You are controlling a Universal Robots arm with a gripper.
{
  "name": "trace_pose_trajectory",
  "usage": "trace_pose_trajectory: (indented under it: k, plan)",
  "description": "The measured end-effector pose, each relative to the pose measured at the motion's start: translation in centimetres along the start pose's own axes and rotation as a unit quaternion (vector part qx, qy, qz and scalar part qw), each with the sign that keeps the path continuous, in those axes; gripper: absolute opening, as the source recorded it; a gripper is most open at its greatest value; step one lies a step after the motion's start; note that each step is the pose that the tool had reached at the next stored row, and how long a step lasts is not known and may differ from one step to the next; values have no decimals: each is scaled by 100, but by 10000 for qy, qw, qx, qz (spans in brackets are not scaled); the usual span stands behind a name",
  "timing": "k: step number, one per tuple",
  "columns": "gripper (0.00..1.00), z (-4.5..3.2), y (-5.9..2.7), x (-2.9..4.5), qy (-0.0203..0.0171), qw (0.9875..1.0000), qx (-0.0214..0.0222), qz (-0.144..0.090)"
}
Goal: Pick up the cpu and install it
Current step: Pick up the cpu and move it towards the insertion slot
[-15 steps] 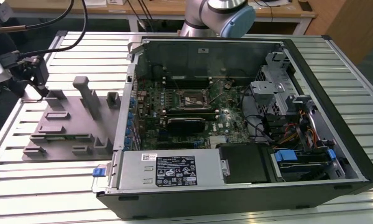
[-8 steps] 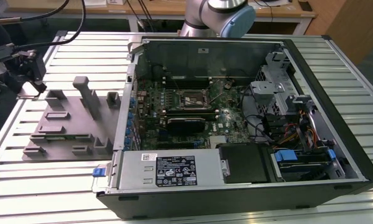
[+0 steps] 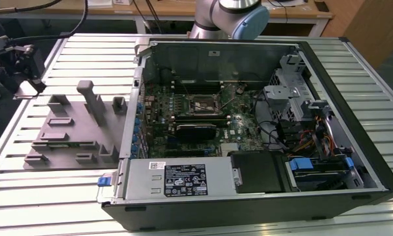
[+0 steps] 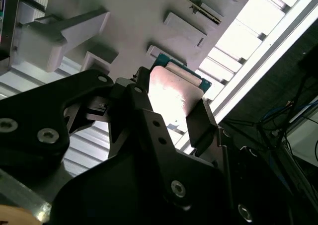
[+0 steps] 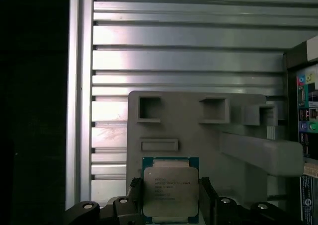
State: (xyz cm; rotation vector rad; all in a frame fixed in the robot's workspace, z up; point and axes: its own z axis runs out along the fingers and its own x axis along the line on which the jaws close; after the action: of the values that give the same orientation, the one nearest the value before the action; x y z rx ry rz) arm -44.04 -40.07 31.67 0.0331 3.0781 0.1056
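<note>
My gripper (image 5: 170, 197) is shut on the cpu (image 5: 170, 190), a flat square chip with a silvery top plate and a green rim. The black fingers (image 5: 206, 195) press on two opposite edges. In the second wrist view the cpu (image 4: 171, 98) sits between the same fingers (image 4: 201, 120), raised above the grey fixture tray (image 4: 139, 16). In the exterior view the gripper (image 3: 27, 81) hangs at the far left, past the tray's (image 3: 65, 142) left corner, with the cpu (image 3: 29, 91) beneath it. The black-framed socket (image 3: 206, 104) lies on the motherboard inside the open case.
The open computer case (image 3: 249, 196) lies on its side on the slatted metal table (image 3: 39, 196), to the exterior view's right of the tray. A tall grey post rises from the tray. A power supply (image 3: 177, 179), drive bays and cables fill the case's near side.
</note>
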Motion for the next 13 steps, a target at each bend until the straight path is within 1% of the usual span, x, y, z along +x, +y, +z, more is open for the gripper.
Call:
trace_pose_trajectory:
  k: [13]
  plan:
    - [54,-307,22,-19,-30,10000,-20,-1]
